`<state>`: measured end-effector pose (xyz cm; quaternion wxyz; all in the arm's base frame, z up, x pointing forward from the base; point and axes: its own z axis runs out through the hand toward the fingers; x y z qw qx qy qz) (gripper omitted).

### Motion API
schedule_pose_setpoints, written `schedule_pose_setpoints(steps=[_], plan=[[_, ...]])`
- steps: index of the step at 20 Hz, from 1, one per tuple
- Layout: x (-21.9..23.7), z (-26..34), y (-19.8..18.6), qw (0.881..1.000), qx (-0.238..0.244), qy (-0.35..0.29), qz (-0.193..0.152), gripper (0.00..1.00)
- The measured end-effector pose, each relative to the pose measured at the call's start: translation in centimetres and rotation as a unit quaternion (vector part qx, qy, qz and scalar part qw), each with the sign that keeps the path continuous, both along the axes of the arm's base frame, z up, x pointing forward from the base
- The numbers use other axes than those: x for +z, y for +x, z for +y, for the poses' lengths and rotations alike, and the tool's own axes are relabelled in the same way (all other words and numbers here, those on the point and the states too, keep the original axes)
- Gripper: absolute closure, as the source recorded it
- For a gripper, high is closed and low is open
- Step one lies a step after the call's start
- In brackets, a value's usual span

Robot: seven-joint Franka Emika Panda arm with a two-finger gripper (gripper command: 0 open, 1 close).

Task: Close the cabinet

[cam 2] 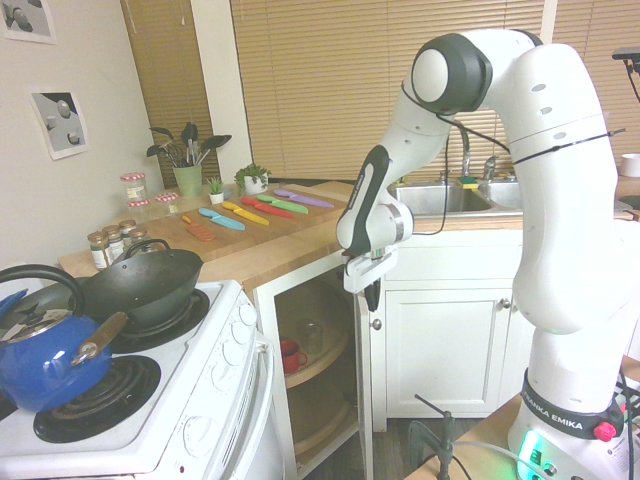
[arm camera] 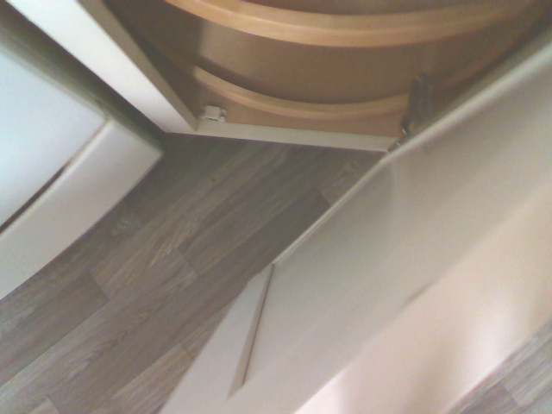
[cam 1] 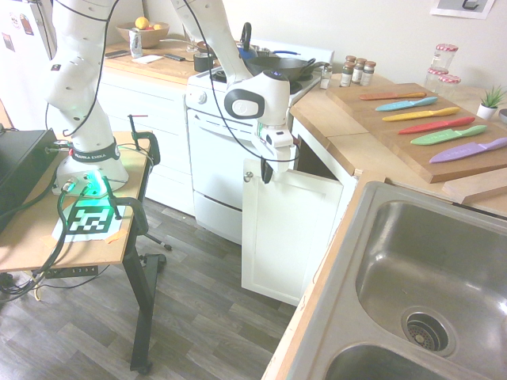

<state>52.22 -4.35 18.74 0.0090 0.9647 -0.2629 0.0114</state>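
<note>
Your gripper (cam 1: 268, 176) is hanging fingers-down right over the top edge of the cabinet door (cam 1: 289, 229), which stands swung wide open. The fingers are pinched shut, they just read as a dark sliver. The small silver knob (cam 1: 248, 176) sits just beside the gripper. Behind it, the open cabinet (cam 2: 315, 375) shows round wooden shelves with a red cup (cam 2: 290, 354).
</note>
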Motion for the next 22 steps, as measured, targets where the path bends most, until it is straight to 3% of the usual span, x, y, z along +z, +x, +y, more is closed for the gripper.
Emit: schedule_pose_setpoints(steps=[9, 18, 22], plan=[[4.0, 9.5, 4.3, 0.999, 0.001, -0.032, 0.006, 1.0], [1.9, 13.0, 8.5, 0.999, -0.011, -0.035, 0.022, 1.0], [3.5, 14.1, 10.2, 0.999, -0.01, -0.033, 0.016, 1.0]])
